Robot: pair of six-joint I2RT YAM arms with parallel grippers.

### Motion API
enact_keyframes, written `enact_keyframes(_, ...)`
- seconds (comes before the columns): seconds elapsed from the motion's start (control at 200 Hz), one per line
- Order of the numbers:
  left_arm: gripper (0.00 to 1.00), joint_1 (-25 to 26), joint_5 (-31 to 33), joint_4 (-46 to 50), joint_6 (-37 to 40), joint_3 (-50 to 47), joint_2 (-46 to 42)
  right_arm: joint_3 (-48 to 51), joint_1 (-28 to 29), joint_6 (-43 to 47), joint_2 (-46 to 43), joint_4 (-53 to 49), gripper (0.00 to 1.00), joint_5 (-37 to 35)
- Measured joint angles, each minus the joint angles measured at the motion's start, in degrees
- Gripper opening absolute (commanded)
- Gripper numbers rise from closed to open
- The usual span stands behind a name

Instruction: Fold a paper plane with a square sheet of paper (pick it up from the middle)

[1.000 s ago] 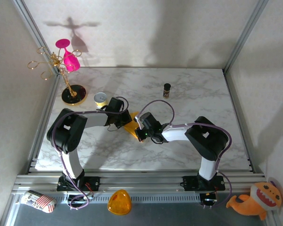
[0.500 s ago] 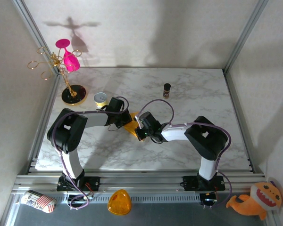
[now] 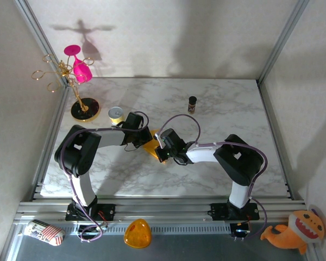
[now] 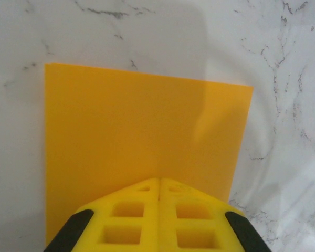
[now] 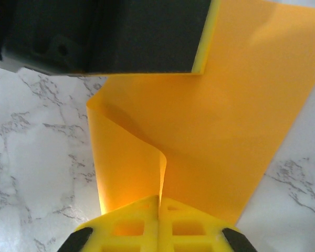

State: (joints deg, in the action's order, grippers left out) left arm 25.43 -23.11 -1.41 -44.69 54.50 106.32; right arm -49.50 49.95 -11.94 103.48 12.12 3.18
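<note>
Tabletop of white veined marble (image 3: 233, 109) lies under both arms in the top view. Near its middle, the thin matte orange-yellow square sheet of paper (image 3: 150, 145) shows between the two wrists. The left gripper (image 3: 145, 140) is at the sheet's left side and the right gripper (image 3: 158, 154) at its near right edge. Far left stands a gold wire rack (image 3: 70, 81) holding a pink glass (image 3: 79, 66). Beside its base is a small yellow round tin (image 3: 116, 114), its lid marking too small to read. A small dark bottle (image 3: 192, 103) stands far right of centre.

In the left wrist view, the sheet lies flat on the marble. The yellow fingers are pressed together over its near edge; whether they pinch it or only bear down on it is unclear.

In the right wrist view, the yellow fingers are clamped on a raised curl of the sheet's edge. The paper rises from the table into the seam between them. The left gripper's black body sits on the far part of the sheet.
</note>
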Motion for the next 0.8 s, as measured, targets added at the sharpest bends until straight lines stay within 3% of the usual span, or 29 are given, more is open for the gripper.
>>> enact_keyframes(0.796, 0.06, 0.1, 0.0, 0.2, 0.1, 0.2, 0.0, 0.0, -0.1, 0.1, 0.6, -1.0, 0.07, 1.2)
